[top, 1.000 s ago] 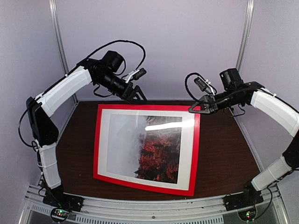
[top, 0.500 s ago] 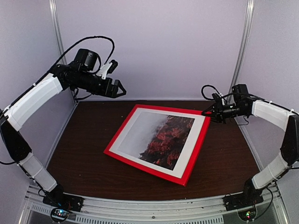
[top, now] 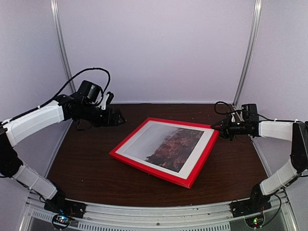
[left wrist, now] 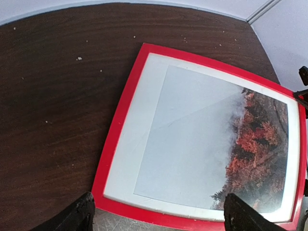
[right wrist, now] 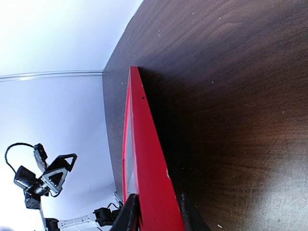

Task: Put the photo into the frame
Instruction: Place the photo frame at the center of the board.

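**Left.** The left arm [top: 41, 118] is stretched low over the rear left of the bench [top: 82, 163]. The left fingers [left wrist: 79, 217] are spread wide apart and nothing is held between them. They are poised above the bench, near the frame [top: 144, 167] but not touching it, and are pointed towards it. A few pale specks [left wrist: 79, 58] are noted on the dark wood.

**Middle.** The frame is held diagonally at a tilt over the bench, red front up, with one corner turned towards the near edge. The photo [top: 168, 147] is seated inside the frame, face up, and is surrounded by a white border. Grey mist is seen on the part nearer the left arm, and red-orange trees on the part nearer the right arm. In the left wrist view, faint pale lines are seen across the misty area.

**Right.** The right arm [top: 279, 130] is reached in low from the right. The right fingers [right wrist: 129, 211] are clamped on the frame at its far right corner, with one finger pressed on each face of the red edge. A dark shadow is cast on the bench beneath that edge. The held corner is raised, though how far it is off the wood cannot be told.
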Available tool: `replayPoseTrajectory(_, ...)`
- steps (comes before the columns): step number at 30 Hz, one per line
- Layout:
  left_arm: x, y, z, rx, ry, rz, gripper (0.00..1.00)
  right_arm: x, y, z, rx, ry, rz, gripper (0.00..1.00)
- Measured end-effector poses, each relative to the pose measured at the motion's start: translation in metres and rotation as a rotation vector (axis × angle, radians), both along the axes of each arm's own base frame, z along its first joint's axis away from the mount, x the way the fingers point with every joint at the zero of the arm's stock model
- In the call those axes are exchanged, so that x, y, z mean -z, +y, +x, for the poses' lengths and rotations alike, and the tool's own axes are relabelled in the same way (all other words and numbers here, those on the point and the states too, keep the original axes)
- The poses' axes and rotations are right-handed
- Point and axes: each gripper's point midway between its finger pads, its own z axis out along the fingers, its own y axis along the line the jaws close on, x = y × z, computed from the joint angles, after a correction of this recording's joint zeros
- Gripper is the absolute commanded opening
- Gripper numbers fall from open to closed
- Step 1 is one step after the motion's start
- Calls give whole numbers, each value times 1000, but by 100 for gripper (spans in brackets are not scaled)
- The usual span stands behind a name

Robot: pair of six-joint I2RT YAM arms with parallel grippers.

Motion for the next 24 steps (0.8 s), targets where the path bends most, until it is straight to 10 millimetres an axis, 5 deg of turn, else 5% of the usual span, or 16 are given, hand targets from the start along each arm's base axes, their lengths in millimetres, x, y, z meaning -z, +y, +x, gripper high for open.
replayPoseTrajectory(10, 81, -15, -36, -128, 176, -80, 94, 13, -9, -2, 112, -35, 25, 6)
replayPoseTrajectory(20, 137, -38, -63, -240, 316, -144, 94, 28, -12, -9, 125, -48, 16, 31)
replayPoseTrajectory(24, 145, -39, -61, -281, 324, -177, 94, 53, -18, -19, 140, -28, -60, 37)
